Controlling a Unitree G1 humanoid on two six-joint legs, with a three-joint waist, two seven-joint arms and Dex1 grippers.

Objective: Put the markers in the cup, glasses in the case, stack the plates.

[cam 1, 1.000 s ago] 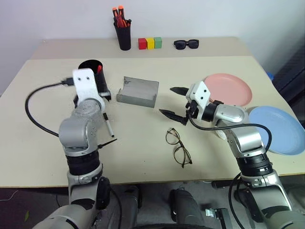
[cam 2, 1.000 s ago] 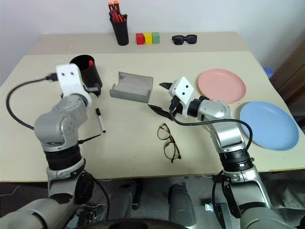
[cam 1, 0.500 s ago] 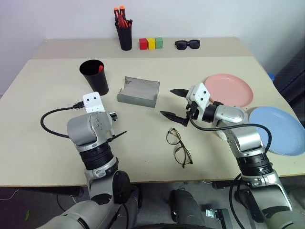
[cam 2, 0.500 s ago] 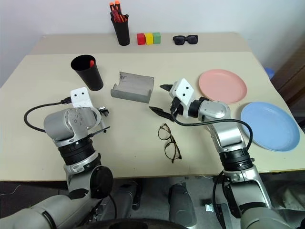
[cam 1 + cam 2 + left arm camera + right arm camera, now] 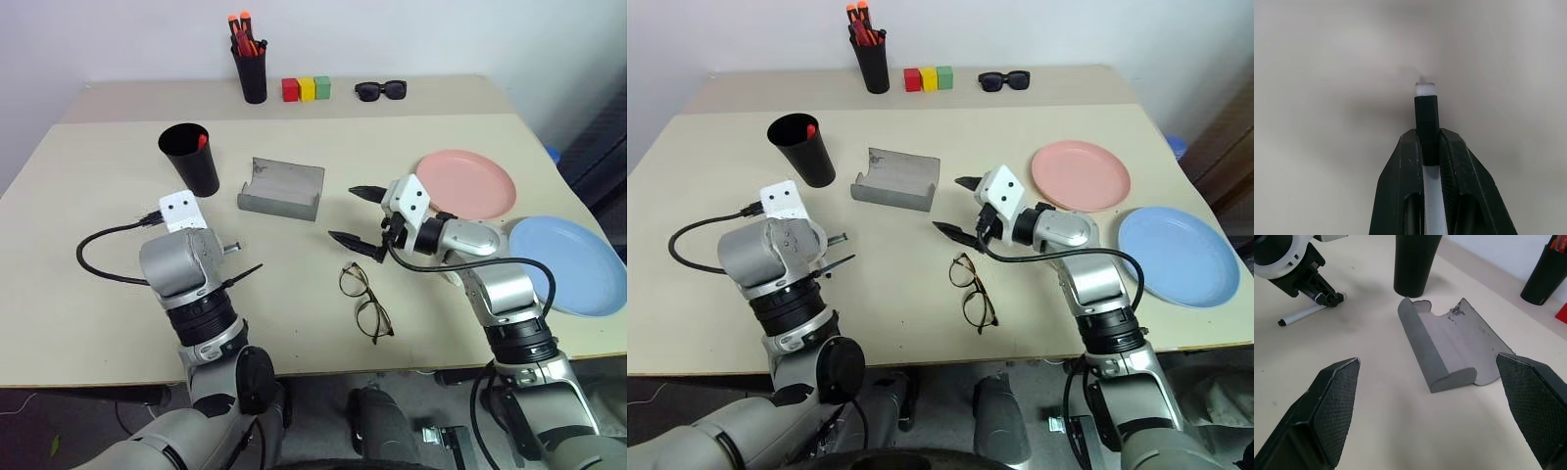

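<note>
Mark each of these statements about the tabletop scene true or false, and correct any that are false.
1. The left gripper is shut on the white marker. True.
2. The glasses lie inside the grey case. False: they lie on the table, apart from the open case.
3. The pink plate is stacked on the blue plate. False: they sit side by side.
4. The right gripper is open. True.
5. A red-ended marker stands in the black cup. True.
</note>
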